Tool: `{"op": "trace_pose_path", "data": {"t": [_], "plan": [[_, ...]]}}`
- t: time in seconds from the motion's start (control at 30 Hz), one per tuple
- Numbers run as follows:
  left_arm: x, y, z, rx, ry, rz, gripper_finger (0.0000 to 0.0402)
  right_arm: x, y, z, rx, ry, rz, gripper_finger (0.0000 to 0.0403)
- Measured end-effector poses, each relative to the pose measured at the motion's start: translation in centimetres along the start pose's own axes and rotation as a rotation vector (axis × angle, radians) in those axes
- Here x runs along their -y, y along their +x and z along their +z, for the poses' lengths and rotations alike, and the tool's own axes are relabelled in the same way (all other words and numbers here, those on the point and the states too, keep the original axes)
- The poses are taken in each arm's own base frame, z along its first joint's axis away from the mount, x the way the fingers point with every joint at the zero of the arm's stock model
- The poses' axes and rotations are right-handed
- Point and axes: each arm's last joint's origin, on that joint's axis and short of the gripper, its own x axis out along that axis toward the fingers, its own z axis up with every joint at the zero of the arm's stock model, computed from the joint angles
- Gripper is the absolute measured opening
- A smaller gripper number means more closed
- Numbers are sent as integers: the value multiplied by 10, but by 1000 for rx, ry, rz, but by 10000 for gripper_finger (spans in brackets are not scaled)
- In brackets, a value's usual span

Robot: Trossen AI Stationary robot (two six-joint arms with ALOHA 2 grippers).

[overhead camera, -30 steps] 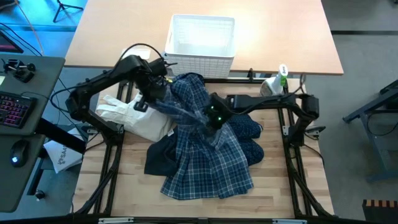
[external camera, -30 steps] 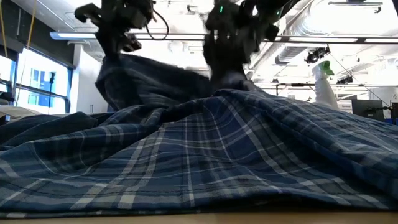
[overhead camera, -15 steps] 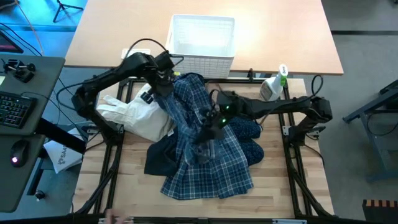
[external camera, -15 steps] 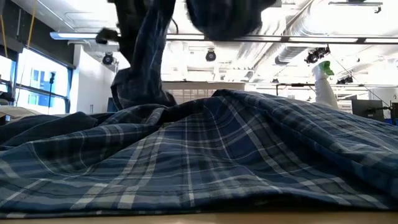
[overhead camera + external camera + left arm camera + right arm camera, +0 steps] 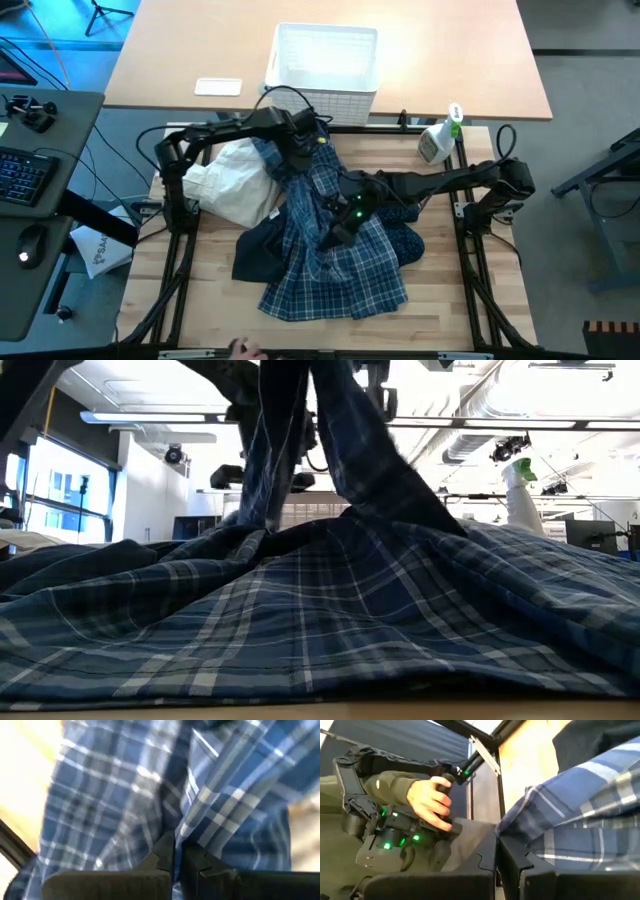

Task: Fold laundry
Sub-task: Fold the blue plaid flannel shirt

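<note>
Left gripper (image 5: 303, 152) is clenched on the blue-and-white plaid cotton shirt (image 5: 335, 265) near the worktop's far edge. Right gripper (image 5: 338, 228) pinches the same shirt mid-worktop. Shirt hangs between them, its hem spread toward the near edge over a navy garment (image 5: 258, 256).

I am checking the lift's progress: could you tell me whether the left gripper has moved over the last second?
Yes. The left gripper, shut on the plaid shirt, has shifted rightward beside the white basket.
</note>
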Motion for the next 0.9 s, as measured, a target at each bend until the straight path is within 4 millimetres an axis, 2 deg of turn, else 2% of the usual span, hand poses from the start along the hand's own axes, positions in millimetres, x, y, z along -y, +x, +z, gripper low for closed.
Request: {"op": "trace_pose_path", "data": {"t": [0.17,0.23,0.43,0.57,0.7,0.8,0.9], "plan": [[-3,3,-1,39,-207,-2,21,18,-5,-12,-90,152,-185,1],[0,-5,-4,57,-304,-19,33,26,-8,-17,-115,190,-268,1],[17,-41,-17,39,-625,-58,65,44,-14,-16,-111,244,-268,0],[30,-65,-31,190,-811,-208,82,51,-17,-13,-90,264,-273,0],[35,-73,-60,232,-1104,-357,91,51,-19,-10,-71,251,-262,0],[36,-73,-90,222,-1339,-360,90,52,-19,-10,-63,244,-270,0],[43,-68,-121,260,-1502,-376,83,51,-17,-10,-41,230,-295,0]]}}
